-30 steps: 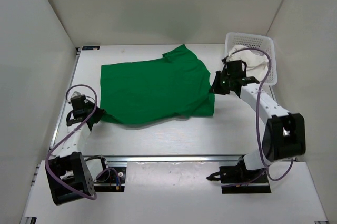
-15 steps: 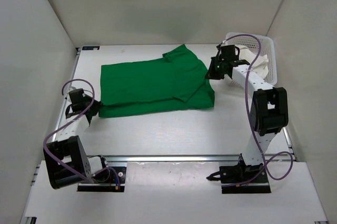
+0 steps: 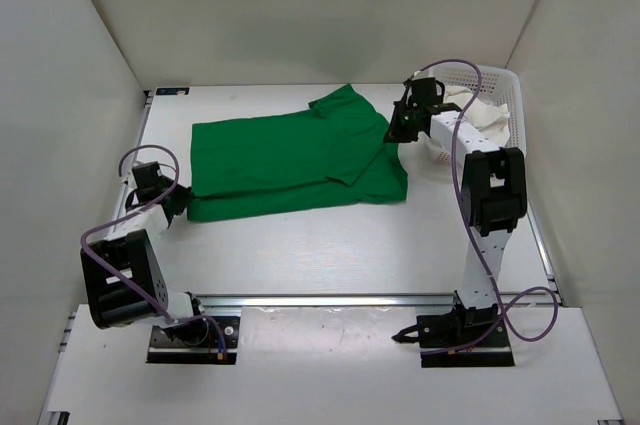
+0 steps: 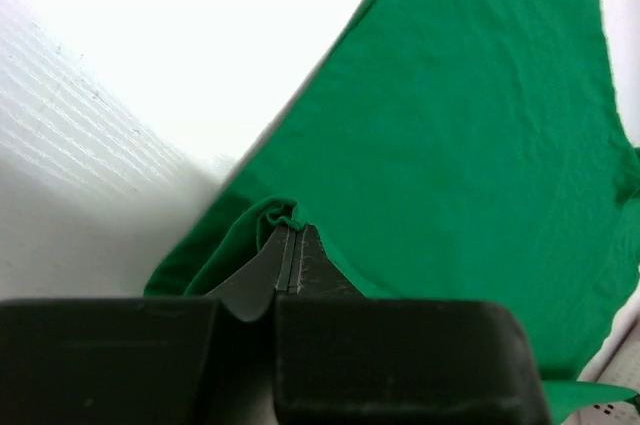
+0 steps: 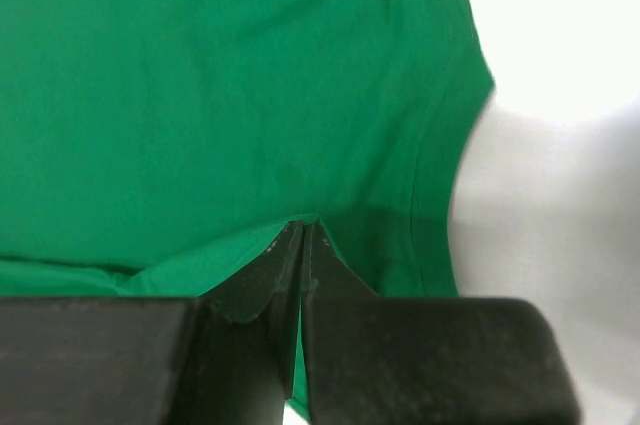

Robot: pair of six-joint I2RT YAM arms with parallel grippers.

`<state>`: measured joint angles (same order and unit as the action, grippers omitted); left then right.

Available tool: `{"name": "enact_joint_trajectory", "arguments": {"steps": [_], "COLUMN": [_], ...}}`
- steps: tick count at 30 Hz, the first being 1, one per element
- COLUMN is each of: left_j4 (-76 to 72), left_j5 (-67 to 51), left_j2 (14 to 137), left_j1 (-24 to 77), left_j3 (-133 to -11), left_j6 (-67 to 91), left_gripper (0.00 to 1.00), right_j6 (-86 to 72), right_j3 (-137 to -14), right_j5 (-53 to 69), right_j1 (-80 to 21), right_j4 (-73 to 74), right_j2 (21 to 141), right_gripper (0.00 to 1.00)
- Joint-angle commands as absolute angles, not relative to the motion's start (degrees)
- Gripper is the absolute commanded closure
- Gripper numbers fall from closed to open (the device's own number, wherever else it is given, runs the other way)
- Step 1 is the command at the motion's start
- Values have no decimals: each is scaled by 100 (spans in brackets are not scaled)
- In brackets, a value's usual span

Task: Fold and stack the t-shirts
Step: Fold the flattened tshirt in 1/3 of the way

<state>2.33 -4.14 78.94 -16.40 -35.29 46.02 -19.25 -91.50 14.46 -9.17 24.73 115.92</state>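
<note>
The bright green t-shirt (image 3: 290,160) lies on the table with its near part folded up over itself. My left gripper (image 3: 183,197) is shut on the shirt's left near corner (image 4: 280,213), low at the table. My right gripper (image 3: 393,135) is shut on the shirt's right edge (image 5: 300,220), near the sleeve. The off-white t-shirt (image 3: 480,117) lies bunched in the basket behind the right arm. The red t-shirt is out of view.
A white mesh basket (image 3: 505,85) stands at the back right corner. White walls close in the table (image 3: 330,245) on the left, back and right. The arm bases stand at the near edge.
Both grippers have carried the shirt's near edge away from me, folding it over the shirt. The right arm has swung toward the basket, the left arm toward the back.
</note>
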Motion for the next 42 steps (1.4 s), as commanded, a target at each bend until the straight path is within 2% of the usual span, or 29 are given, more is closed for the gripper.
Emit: {"name": "enact_joint_trajectory", "arguments": {"steps": [1,6,8,10,12,13,15,17,18,21,23,25,26,27,30,36,42], "left_j4": [88,53,62,79,97,97,166,324,412,527,519,484,492,501,440,88,-255], "left_j5": [-325,-290,-264,-272,-351,-447,-501,-431,-352,-491,-615,-781,-817,-817,-914,-1090,-923], "left_j2": [7998,8068,8086,8138,8139,8078,8060,7858,7683,7322,6892,6628,6496,6417,6311,6722,6917], "left_j1": [-1696,-1705,-1696,-1687,-1749,-1810,-1811,-1714,-1662,-1653,-1600,-1564,-1521,-1555,-1372,-1257,-1230], "left_j3": [-3630,-3656,-3700,-3726,-3726,-3735,-3867,-4025,-4034,-3755,-3254,-2815,-2569,-2497,-2224,-2206,-2171], "left_j6": [4623,4605,4571,4553,4570,4588,4483,4325,4237,4219,4237,4350,4394,4412,4482,4693,4834], "left_gripper": [100,99,94,86,68,63,44,36,35,42,45,48,49,52,53,55,59], "right_j6": [-1793,-1758,-1740,-1679,-1679,-1740,-1714,-1740,-1714,-1767,-1950,-2179,-2362,-2408,-2531,-2637,-2654], "right_j3": [-9667,-10176,-10440,-10599,-10626,-10617,-10521,-10381,-10302,-9881,-9040,-8054,-7329,-7026,-5550,-4483,-4456], "right_j5": [1476,1433,1389,1345,1284,1309,1397,1441,1433,1407,1441,1520,1581,1652,1513,1792,2206], "right_j1": [-844,-941,-984,-1054,-1037,-1020,-1055,-1020,-1028,-967,-897,-861,-818,-774,-686,-422,-343], "right_j4": [2355,2408,2469,2557,2540,2549,2453,2391,2356,2216,1962,1348,1179,934,458,-236,-782], "right_j2": [11812,12286,12444,12577,12621,12578,12420,12052,11963,11297,10577,9988,9593,9441,8782,8464,8797], "right_gripper": [100,100,100,100,100,100,92,84,79,68,65,72,88,98,100,75,68]}}
